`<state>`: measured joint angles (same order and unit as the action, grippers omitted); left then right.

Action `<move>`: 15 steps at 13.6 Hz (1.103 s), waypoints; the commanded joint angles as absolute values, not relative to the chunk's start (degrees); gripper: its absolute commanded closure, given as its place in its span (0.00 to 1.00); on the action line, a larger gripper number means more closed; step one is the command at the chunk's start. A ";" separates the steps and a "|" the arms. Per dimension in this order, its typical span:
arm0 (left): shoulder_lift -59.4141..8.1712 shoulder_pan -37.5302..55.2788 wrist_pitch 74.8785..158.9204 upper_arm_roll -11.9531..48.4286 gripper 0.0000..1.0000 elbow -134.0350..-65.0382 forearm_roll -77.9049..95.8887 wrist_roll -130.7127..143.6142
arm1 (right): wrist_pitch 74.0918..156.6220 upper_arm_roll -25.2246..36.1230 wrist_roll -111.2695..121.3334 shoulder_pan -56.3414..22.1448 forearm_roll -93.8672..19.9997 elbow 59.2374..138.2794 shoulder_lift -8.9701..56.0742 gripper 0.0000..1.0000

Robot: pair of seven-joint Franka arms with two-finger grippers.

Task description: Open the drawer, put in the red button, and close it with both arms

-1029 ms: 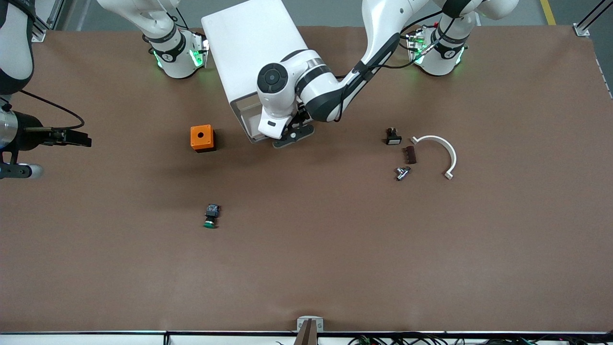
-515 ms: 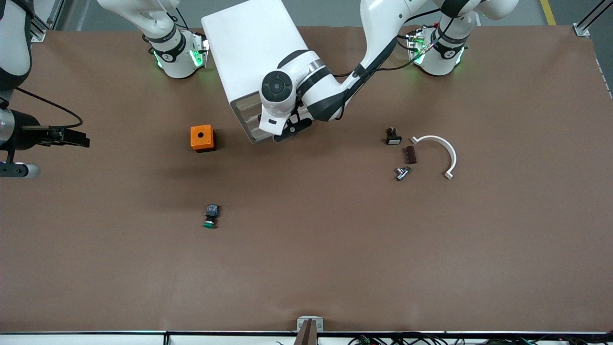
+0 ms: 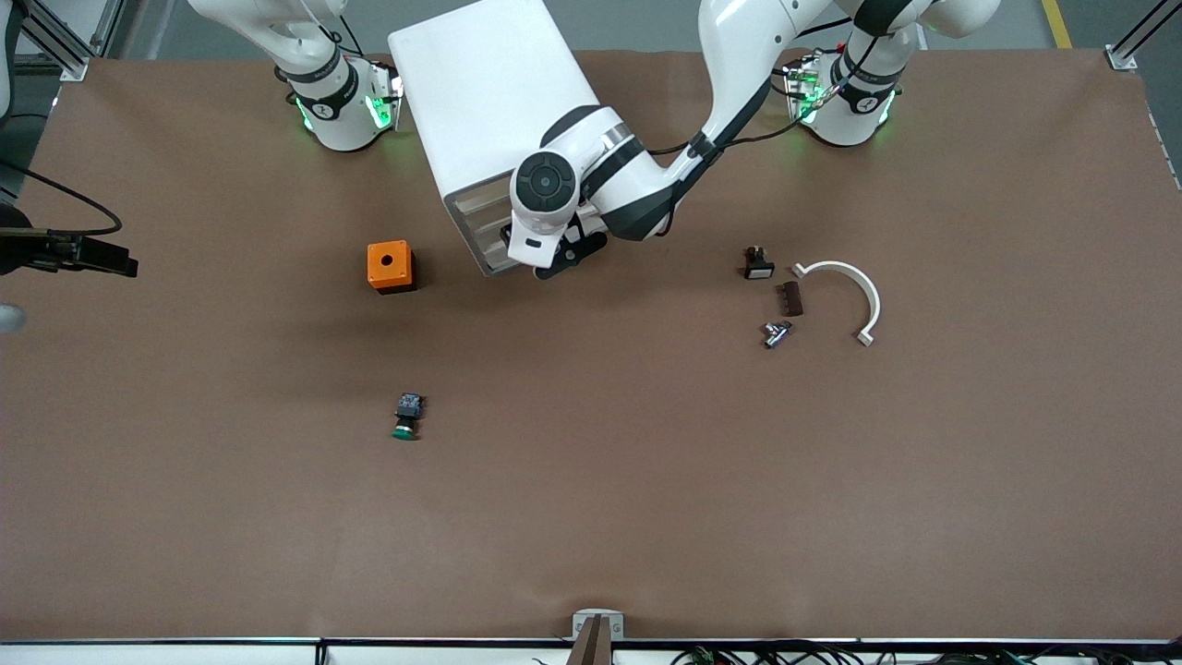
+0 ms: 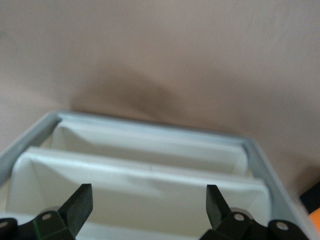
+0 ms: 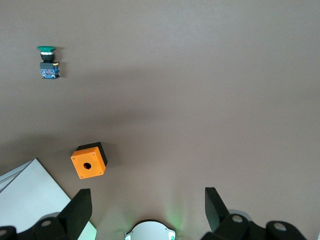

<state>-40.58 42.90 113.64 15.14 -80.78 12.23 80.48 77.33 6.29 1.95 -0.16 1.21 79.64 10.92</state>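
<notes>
Nearest the front camera on the brown tabletop (image 3: 646,480) lies the green button (image 3: 405,417) on its side, alone. Farther back, toward the left arm's end, a small cluster sits close together: a little metal fitting (image 3: 776,332), a dark brown block (image 3: 791,298), a small black switch (image 3: 757,263) and a curved white bracket (image 3: 850,291). Toward the right arm's end stands the orange box (image 3: 389,266) with a hole in its top. Just beside that box, farther from the front camera, is the white cabinet (image 3: 489,102), and the left claw (image 3: 559,261) is at the cabinet's front, right at the drawers. In the left wrist view that left claw (image 4: 145,212) has its two fingers spread wide, one toward each side of the drawer (image 4: 140,175), which looks pushed in or almost so; its white lip lies just in front of the fingertips, and I cannot tell whether they touch it. The red button is nowhere to be seen. The right claw (image 3: 88,254) hangs high over the right arm's end of the tabletop, and in its own wrist view the right claw (image 5: 145,212) is spread apart and holds nothing.
</notes>
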 commanded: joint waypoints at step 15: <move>-19.17 9.51 92.76 14.50 0.00 -76.99 -2.02 51.11 | 74.97 4.66 2.37 -0.09 1.14 87.45 -3.77 0.00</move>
<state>-22.06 11.97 97.42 14.11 -75.57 -0.83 57.38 73.31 5.31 1.98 -0.15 1.17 83.90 -0.08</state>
